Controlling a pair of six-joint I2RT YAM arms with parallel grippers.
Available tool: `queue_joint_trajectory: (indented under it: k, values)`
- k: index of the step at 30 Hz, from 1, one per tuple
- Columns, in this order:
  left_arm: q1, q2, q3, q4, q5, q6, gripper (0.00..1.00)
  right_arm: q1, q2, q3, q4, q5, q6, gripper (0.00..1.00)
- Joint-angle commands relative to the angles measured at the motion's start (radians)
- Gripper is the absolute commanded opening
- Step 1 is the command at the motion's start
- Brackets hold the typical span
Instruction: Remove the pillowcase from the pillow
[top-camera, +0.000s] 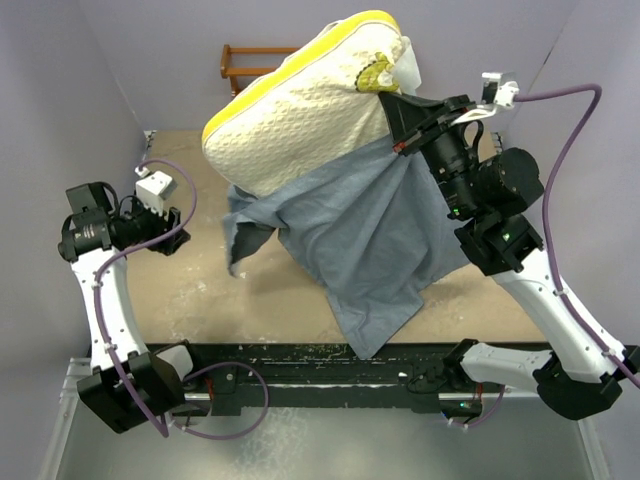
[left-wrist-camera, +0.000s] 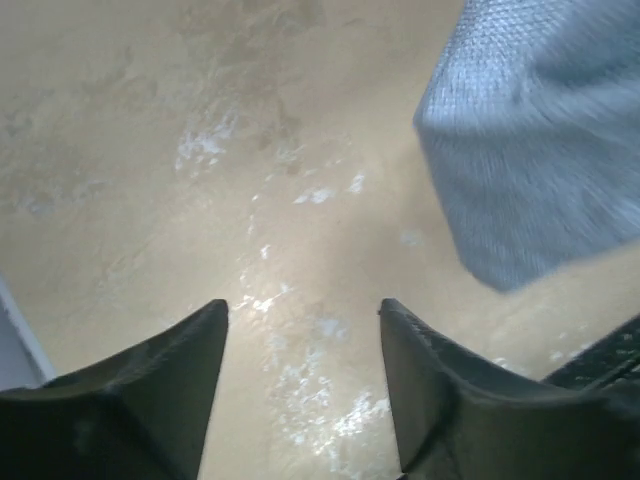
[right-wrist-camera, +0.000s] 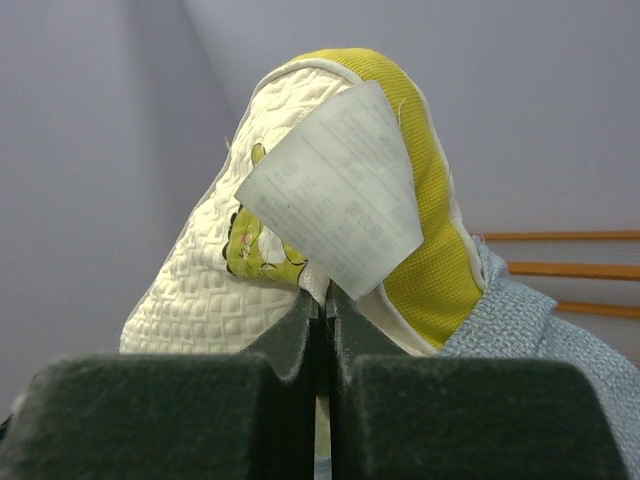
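Note:
The cream quilted pillow (top-camera: 305, 110) with yellow edging is held up at the back, most of it bare. The blue-grey pillowcase (top-camera: 365, 245) hangs from its lower end down to the table's front edge. My right gripper (top-camera: 400, 105) is shut on the pillow's corner; in the right wrist view the gripper (right-wrist-camera: 326, 298) pinches the pillow (right-wrist-camera: 200, 290) just below the white tag (right-wrist-camera: 335, 200). A bit of pillowcase (right-wrist-camera: 520, 320) shows at the right. My left gripper (top-camera: 185, 228) is open and empty above the bare table, left of the pillowcase; in its own view the gripper (left-wrist-camera: 303, 308) has a pillowcase corner (left-wrist-camera: 540, 150) to the upper right.
A wooden rack (top-camera: 245, 62) stands behind the pillow at the back wall. The tan table (top-camera: 190, 290) has grey walls on the left and right. A dark rail (top-camera: 300, 365) runs along the front edge between the arm bases.

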Motion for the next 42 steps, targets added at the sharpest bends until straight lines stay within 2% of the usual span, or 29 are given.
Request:
queue_joint_trajectory:
  k: [1, 3, 5, 8, 10, 12, 15, 19, 21, 22, 24, 28, 30, 33, 35, 42]
  values:
    - [0.009, -0.024, 0.225, -0.132, 0.186, 0.041, 0.76, -0.009, -0.026, 0.089, 0.258, -0.003, 0.051, 0.0]
    - [0.009, -0.008, 0.452, -0.225, 0.277, 0.028, 0.9, -0.009, 0.009, 0.105, 0.224, -0.04, 0.043, 0.0]
    - [0.008, 0.017, 0.665, -0.268, 0.371, -0.024, 0.99, -0.009, 0.044, 0.106, 0.206, -0.086, 0.031, 0.0]
    - [0.008, 0.093, 0.969, -0.388, 0.524, -0.068, 0.99, -0.009, 0.087, 0.095, 0.19, -0.129, 0.025, 0.0]
    - [0.008, 0.126, 1.077, -0.418, 0.628, -0.134, 0.99, -0.008, 0.122, 0.097, 0.205, -0.185, 0.003, 0.0]
    - [0.008, 0.101, 1.046, -0.3, 0.67, -0.266, 0.99, 0.012, 0.155, 0.093, 0.207, -0.231, 0.016, 0.0]
    - [0.008, 0.021, 0.846, -0.019, 0.646, -0.492, 0.99, 0.102, 0.204, 0.093, 0.204, -0.212, -0.056, 0.0]
    - [-0.011, 0.063, 0.725, 0.052, 0.556, -0.624, 0.99, 0.227, 0.309, 0.166, 0.14, -0.161, -0.161, 0.0]
    - [-0.109, 0.113, 0.721, 0.015, 0.421, -0.604, 0.99, 0.253, 0.345, 0.171, 0.137, -0.149, -0.175, 0.0]
    - [-0.196, 0.126, 0.718, -0.002, 0.347, -0.577, 0.99, 0.26, 0.354, 0.163, 0.14, -0.149, -0.175, 0.0]
    - [-0.251, 0.13, 0.686, 0.008, 0.311, -0.568, 0.99, 0.27, 0.364, 0.138, 0.148, -0.15, -0.174, 0.0]
    - [-0.257, 0.167, 0.677, -0.091, 0.391, -0.479, 0.99, 0.274, 0.358, 0.076, 0.162, -0.166, -0.165, 0.0]
    - [-0.261, 0.17, 0.655, -0.115, 0.353, -0.427, 0.99, 0.274, 0.353, 0.055, 0.171, -0.174, -0.161, 0.0]
    - [-0.261, 0.13, 0.581, -0.033, 0.194, -0.415, 0.99, 0.274, 0.346, 0.033, 0.175, -0.183, -0.157, 0.0]
    - [-0.261, 0.097, 0.553, -0.004, 0.139, -0.392, 0.99, 0.274, 0.333, 0.005, 0.183, -0.176, -0.15, 0.0]
    - [-0.262, 0.132, 0.571, -0.1, 0.183, -0.369, 0.99, 0.274, 0.304, -0.071, 0.24, -0.165, -0.13, 0.0]
